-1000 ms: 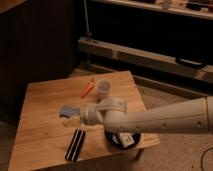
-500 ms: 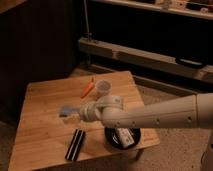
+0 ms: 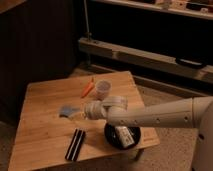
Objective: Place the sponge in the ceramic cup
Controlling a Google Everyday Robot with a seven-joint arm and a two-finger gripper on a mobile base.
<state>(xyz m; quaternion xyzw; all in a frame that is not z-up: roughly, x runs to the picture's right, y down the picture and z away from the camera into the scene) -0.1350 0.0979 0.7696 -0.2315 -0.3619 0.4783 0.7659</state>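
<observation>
**Claw Wide Above the Counter, Cup Well Behind**

The robot's pale arm reaches in from the right edge and stretches leftward over the wooden counter. At its end the claw hangs well above the middle of the counter, pointing left, with its jaws spread wide and gripping nothing.

The sponge, a small flat blue-grey pad, lies on the wood just left of the claw's tip. Whether the tips touch its near edge cannot be told from this view.

The ceramic cup, pale and without a handle, stands upright toward the back of the counter, behind the arm's wrist and apart from the sponge. Just to the cup's left lies an orange carrot, tilted with its thin end pointing toward the back.

Near the front edge a black ridged bar lies flat, angled slightly, in front of the sponge and the claw. To its right, at the front right corner, a round black dish holds a white carton, and the arm passes above its back rim.

Behind the counter the room is dark, with a long metal rail running across it above a speckled floor.
</observation>
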